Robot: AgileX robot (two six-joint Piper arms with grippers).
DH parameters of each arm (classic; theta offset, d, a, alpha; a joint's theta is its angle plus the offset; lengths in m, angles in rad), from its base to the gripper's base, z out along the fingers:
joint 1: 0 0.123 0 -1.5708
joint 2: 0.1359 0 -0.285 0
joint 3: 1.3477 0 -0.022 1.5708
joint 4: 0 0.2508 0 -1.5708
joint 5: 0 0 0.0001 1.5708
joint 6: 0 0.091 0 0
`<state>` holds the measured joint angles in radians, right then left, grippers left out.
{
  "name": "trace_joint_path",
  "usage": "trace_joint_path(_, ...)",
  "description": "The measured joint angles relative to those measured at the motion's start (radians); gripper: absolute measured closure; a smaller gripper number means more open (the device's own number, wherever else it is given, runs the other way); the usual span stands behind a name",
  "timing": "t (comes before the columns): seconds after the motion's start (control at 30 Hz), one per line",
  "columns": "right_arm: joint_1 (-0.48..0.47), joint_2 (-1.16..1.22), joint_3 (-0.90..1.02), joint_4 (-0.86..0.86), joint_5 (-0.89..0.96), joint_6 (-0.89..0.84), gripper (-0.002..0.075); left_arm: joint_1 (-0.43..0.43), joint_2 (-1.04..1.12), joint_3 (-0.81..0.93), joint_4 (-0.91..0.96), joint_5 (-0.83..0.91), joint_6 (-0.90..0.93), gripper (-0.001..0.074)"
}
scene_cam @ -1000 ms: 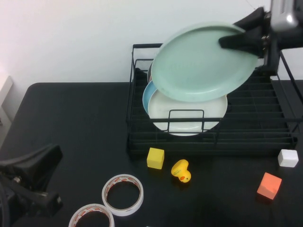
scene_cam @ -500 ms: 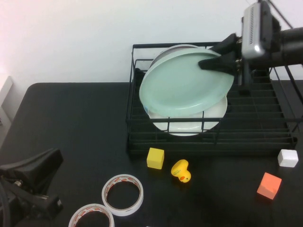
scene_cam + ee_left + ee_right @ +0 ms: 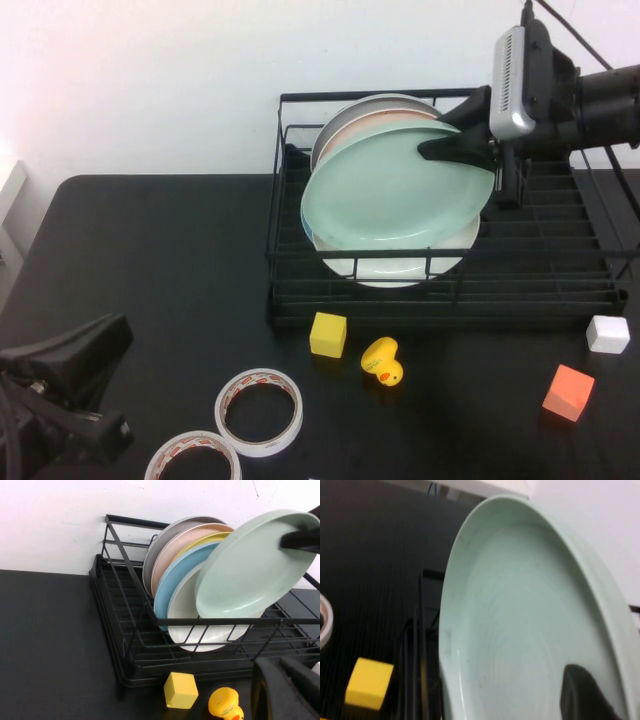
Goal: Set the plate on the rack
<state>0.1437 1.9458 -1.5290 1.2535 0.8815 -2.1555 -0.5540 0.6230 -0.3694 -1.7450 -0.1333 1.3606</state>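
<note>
The pale mint-green plate (image 3: 395,190) hangs tilted over the black wire rack (image 3: 275,255), just in front of a white plate (image 3: 400,264) that stands in the slots. My right gripper (image 3: 455,135) is shut on the plate's upper right rim. In the right wrist view the plate (image 3: 520,625) fills the picture, with one dark finger (image 3: 580,692) on its face. The left wrist view shows the plate (image 3: 250,565) leaning at the front of the row in the rack (image 3: 127,630). My left gripper (image 3: 105,375) is parked at the table's near left, shut and empty.
Behind the white plate stand light blue (image 3: 310,212), yellow, pink and grey (image 3: 365,105) plates. In front of the rack lie a yellow cube (image 3: 328,334), a rubber duck (image 3: 382,362), two tape rolls (image 3: 260,412), a white cube (image 3: 608,334) and an orange cube (image 3: 568,392).
My right gripper has carried the mint-green plate down and to the left, from above the rack's back rail to just in front of the white plate. The left arm has not moved.
</note>
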Motion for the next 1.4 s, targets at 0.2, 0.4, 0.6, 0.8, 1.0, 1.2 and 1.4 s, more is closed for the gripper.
trace_joint_path(0.2,0.0,0.0,-0.001,-0.036,0.0,0.016,0.0606,0.0,0.0,0.0,0.0,-0.004,-0.001,0.0736)
trace_joint_path(0.4,0.0,0.0,-0.001,-0.032,-0.002,0.03,0.0594,0.0,0.0,0.0,0.0,-0.004,-0.012,0.0736)
trace_joint_path(0.6,0.0,0.0,-0.001,-0.026,-0.045,0.082,0.0355,0.0,0.0,0.0,0.0,-0.004,-0.012,0.0736)
trace_joint_path(0.8,0.0,-0.045,-0.001,-0.026,-0.078,0.208,0.0308,0.0,0.0,0.0,0.0,-0.004,-0.012,0.0736)
trace_joint_path(1.0,0.0,-0.21,-0.001,-0.098,-0.067,0.427,0.0622,0.0,0.0,0.0,0.0,-0.004,-0.012,0.0736)
trace_joint_path(1.2,0.0,-0.399,0.002,-0.188,0.008,0.681,0.0711,0.0,0.0,0.0,0.0,-0.004,-0.012,0.0736)
trace_joint_path(1.4,0.0,-0.656,0.188,-0.149,-0.055,0.719,0.0715,0.0,0.0,0.0,0.0,-0.004,-0.012,0.0736)
